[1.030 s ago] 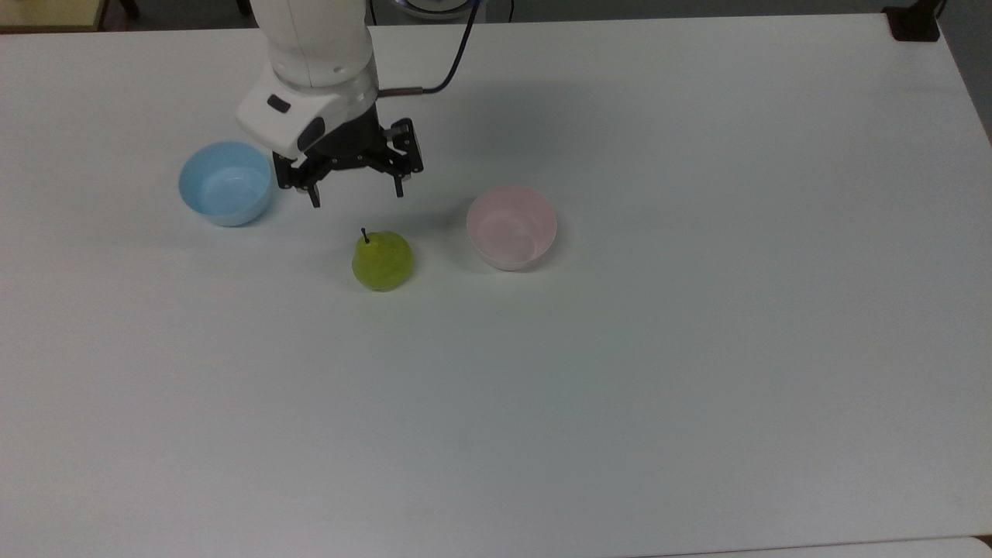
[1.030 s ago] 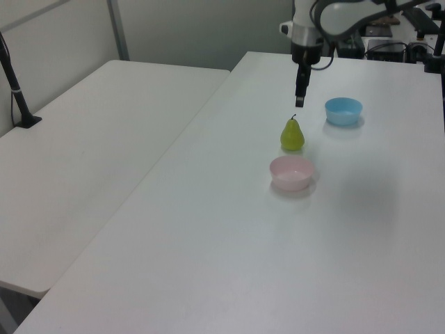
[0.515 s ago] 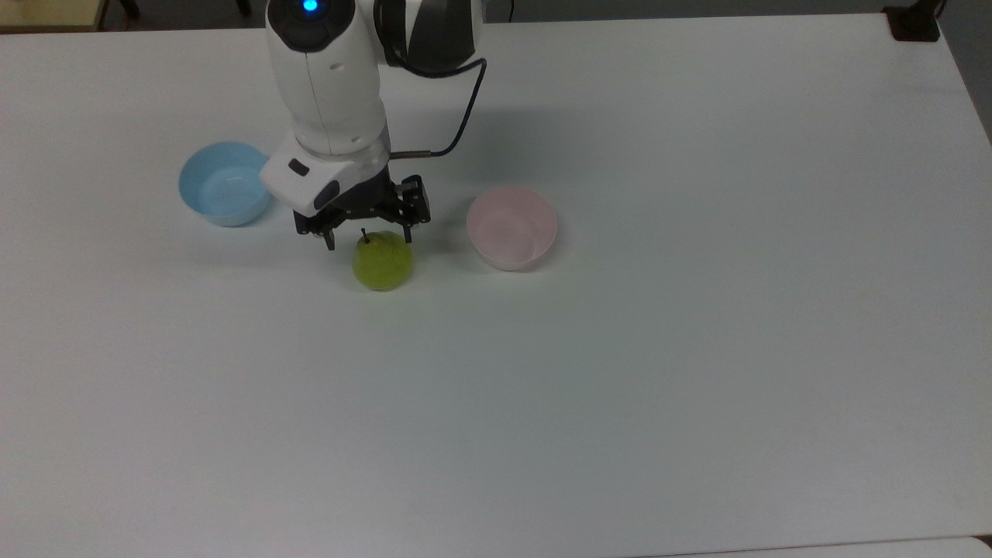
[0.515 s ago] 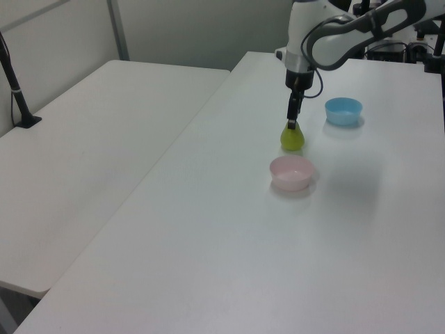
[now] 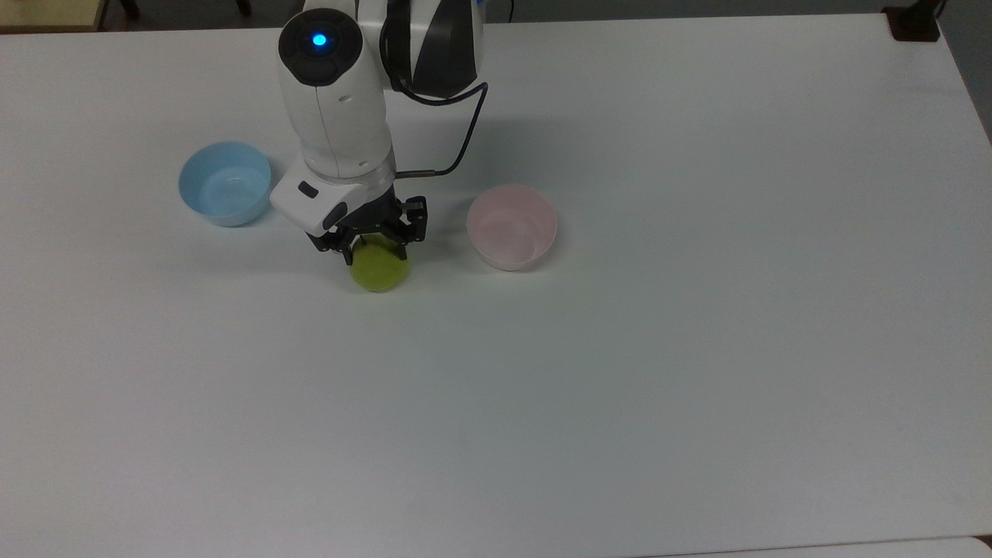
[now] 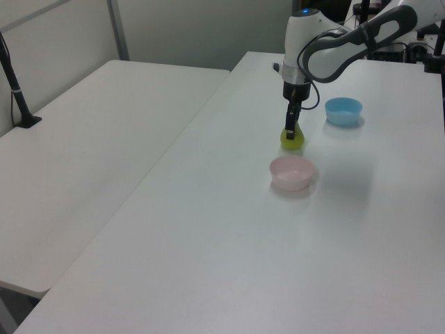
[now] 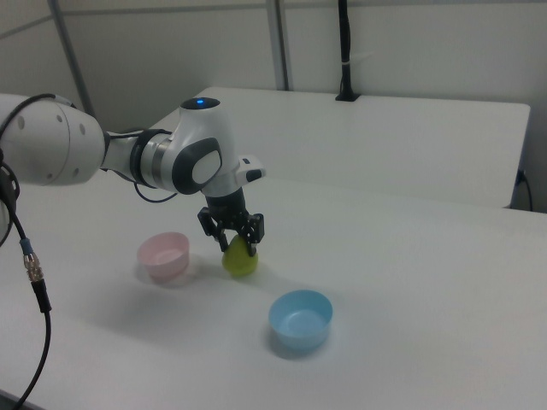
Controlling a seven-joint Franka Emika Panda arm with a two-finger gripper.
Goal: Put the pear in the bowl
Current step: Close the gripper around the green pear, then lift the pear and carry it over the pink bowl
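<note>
Pear [image 5: 379,271] stood upright on white bench [image 5: 620,372], between two bowls: pink bowl [image 5: 511,226] near its top view's right, blue bowl [image 5: 225,183] farther off to its top view's left. Hand [image 5: 374,249] hung over pear's upper half, fingers spread either side of neck; they had closed on pear. Pink bowl held nothing.

The arm reaches down from the bench's far edge in the top view, wrist vertical, gripper [image 5: 374,249] pointing straight down, jaws spread apart, low near the bench.
</note>
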